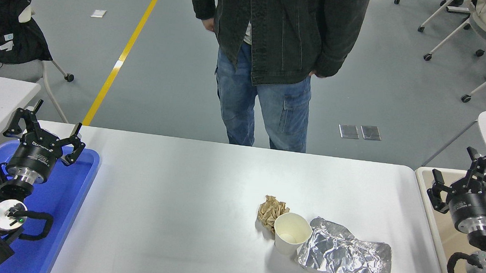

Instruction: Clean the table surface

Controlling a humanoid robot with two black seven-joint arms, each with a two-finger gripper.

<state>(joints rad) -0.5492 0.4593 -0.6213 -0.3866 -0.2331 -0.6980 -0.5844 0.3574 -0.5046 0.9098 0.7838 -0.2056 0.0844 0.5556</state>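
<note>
White counter (186, 193) ahead, with crumpled foil (346, 259), paper cup (291, 232) and brown paper ball (271, 211) toward the right. Nearest to right gripper (460, 182), jaws wide open, empty. Left gripper (48, 132) parked over blue tray (78, 193), open too.

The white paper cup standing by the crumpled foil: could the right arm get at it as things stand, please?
Probably yes: the right gripper is open, though the crumpled foil lies between it and the white paper cup.
</note>
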